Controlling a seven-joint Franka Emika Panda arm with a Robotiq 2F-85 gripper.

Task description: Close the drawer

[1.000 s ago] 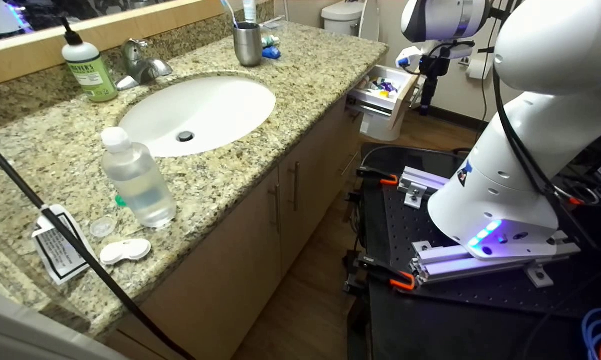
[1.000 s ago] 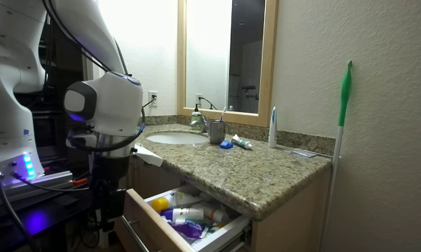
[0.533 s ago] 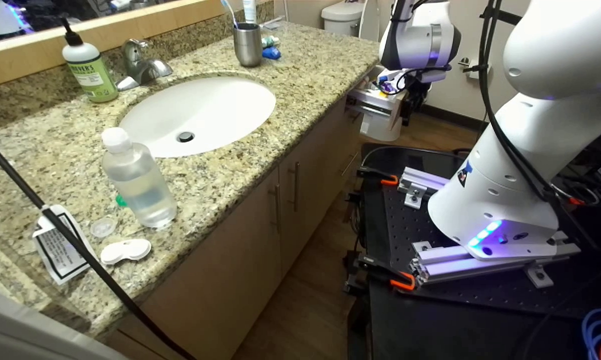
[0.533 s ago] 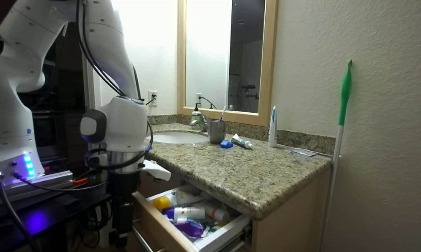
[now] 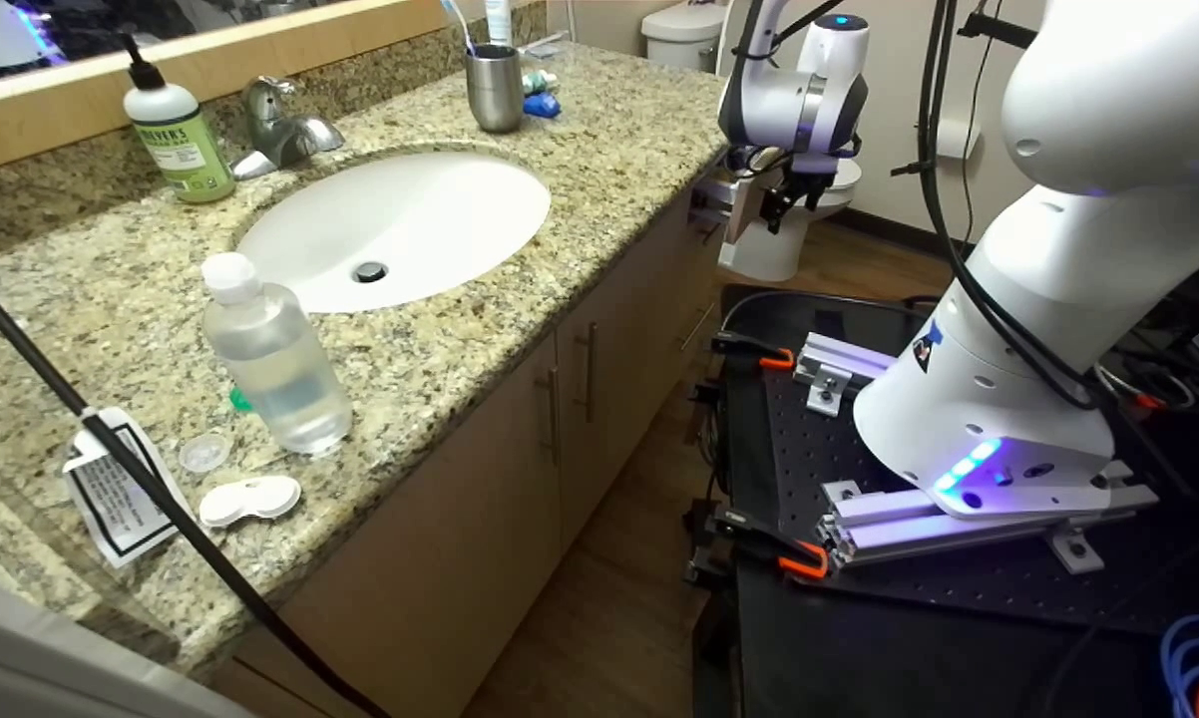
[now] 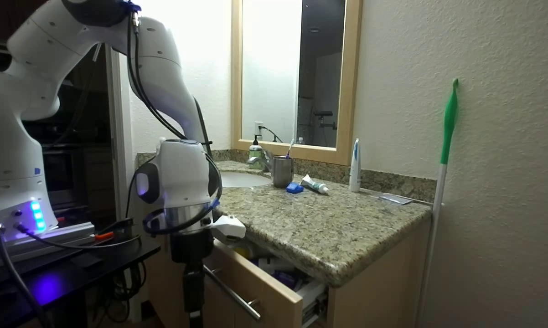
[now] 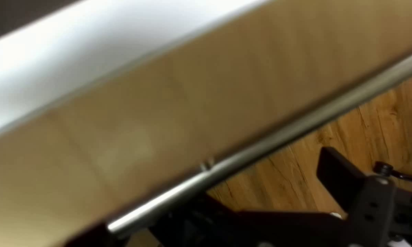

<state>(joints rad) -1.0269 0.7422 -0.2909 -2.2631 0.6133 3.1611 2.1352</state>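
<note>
The drawer is tan, with a bar handle, and is partly pulled out under the countertop. Its front shows in both exterior views (image 5: 746, 207) (image 6: 260, 284) and fills much of the wrist view (image 7: 178, 116). White and purple items show inside. The metal handle (image 6: 233, 294) runs across the front and also shows in the wrist view (image 7: 274, 147). My gripper (image 7: 262, 188) points down in front of the drawer, fingers spread and empty. One finger lies behind the handle's end in the wrist view; contact is unclear. The gripper also shows in both exterior views (image 5: 784, 204) (image 6: 194, 296).
The granite countertop (image 6: 328, 228) overhangs the drawer, close to the wrist. A steel cup (image 5: 495, 90), a soap bottle (image 5: 179, 145) and a clear bottle (image 5: 280, 359) stand on it. The toilet (image 5: 759, 244) is behind the drawer. A green-tipped pole (image 6: 448, 123) leans at the wall.
My arm has moved against the drawer front, toward the vanity. The drawer has slid inward, and less of its inside shows. The gripper has come around to the front and handle.
</note>
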